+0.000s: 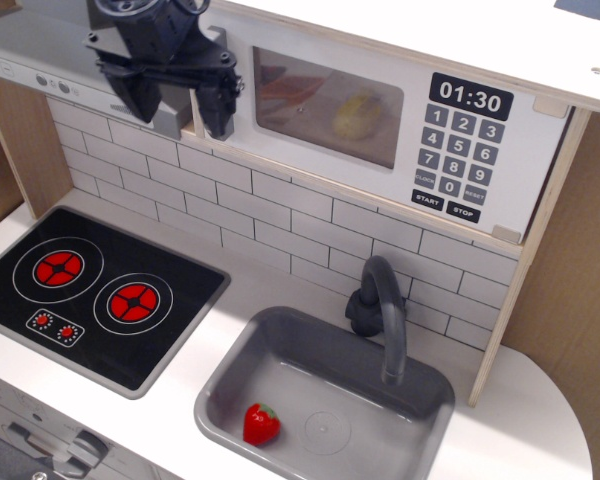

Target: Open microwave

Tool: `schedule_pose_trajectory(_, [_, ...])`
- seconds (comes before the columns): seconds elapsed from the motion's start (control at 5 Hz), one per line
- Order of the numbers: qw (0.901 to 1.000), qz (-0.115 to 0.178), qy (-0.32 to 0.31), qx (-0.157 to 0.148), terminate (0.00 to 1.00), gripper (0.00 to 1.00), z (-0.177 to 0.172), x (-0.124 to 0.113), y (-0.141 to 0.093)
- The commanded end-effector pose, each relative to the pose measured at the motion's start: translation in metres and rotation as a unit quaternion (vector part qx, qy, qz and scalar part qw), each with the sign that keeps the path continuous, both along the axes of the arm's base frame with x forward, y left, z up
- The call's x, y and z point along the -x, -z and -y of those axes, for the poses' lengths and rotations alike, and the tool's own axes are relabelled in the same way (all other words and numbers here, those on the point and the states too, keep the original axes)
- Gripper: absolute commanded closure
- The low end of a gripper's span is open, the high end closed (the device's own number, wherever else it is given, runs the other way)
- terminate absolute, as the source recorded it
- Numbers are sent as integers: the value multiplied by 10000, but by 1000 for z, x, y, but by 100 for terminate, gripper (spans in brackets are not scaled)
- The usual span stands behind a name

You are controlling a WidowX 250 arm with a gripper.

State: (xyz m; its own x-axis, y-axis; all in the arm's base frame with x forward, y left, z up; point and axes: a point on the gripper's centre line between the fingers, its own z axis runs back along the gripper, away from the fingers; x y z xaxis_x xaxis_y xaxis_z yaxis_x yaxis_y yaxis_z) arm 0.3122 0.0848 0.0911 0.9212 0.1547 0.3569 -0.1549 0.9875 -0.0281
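Observation:
The white microwave [400,60] sits on the upper shelf with its door shut. It has a clear window [325,105] and a black keypad [460,150] with a clock reading 01:30. My black gripper [180,108] is open and empty at the microwave's left edge. Its right finger [220,105] lies over the spot of the grey vertical handle and hides most of it. Whether the finger touches the handle cannot be told. A yellow item [355,115] shows inside, behind the window.
A black two-burner stove [80,290] lies at the lower left. A grey sink [420,400] holds a red strawberry [261,423], with a dark faucet [382,310] behind it. A grey range hood [30,55] is left of the gripper. White tiled wall runs below the shelf.

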Motion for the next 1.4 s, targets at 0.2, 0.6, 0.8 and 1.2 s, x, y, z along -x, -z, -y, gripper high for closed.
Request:
schedule_pose_trajectory(0.2, [9990,394,-168,-96,0,0,-9,-34,-13])
schedule_pose_trajectory(0.6, [9992,401,30,-48,0,100,-11,-36,-12])
schedule_pose_trajectory(0.8, [9987,493,88,29,0,100,-9,-35,-12])
schedule_pose_trajectory(1.2, [9976,544,414,52,0,100,-2,-7,-12])
